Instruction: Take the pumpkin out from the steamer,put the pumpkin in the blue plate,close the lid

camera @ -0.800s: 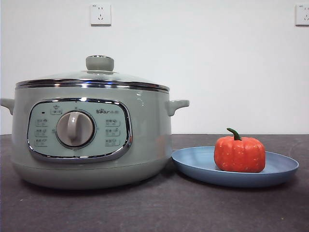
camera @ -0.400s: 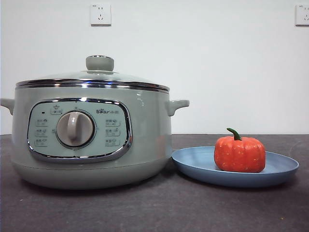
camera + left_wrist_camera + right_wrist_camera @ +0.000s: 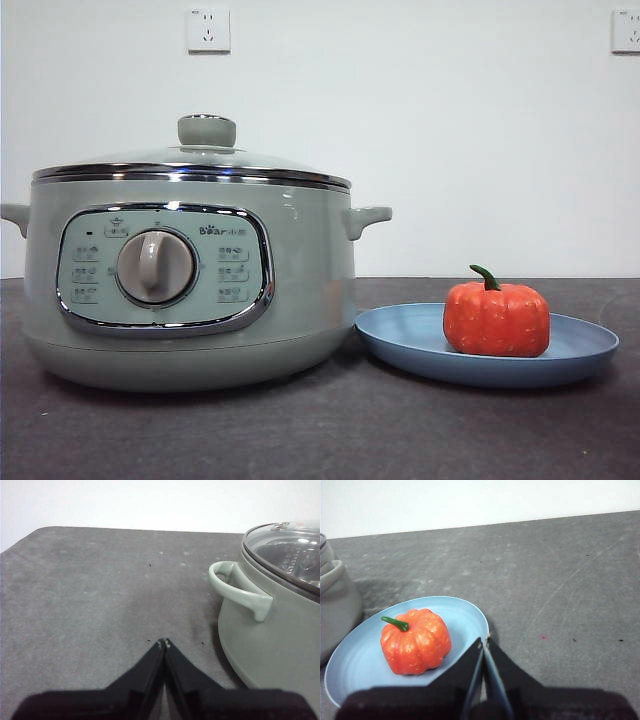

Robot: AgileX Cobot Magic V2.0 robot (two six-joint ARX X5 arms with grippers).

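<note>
Two grippers: both clenched on nothing, jaw tips pressed together, each hanging above the table (image 3: 320,440).
Left gripper (image 3: 164,642): over bare tabletop beside the steamer, apart from its side handle (image 3: 240,590).
Right gripper (image 3: 484,640): over the edge of the blue plate, near the pumpkin but not touching it.
Pumpkin (image 3: 496,317): sits upright in the blue plate, green stem curving up.
Blue plate (image 3: 400,340): flat on the table, just beside the steamer; whether its rim touches the pot cannot be told.
Steamer (image 3: 300,290): stands on the table, control panel and dial (image 3: 155,267) facing the front camera.
Lid (image 3: 207,131): on the steamer, seated on the chrome rim, knob on top.
Wall behind: two white sockets (image 3: 208,29).
</note>
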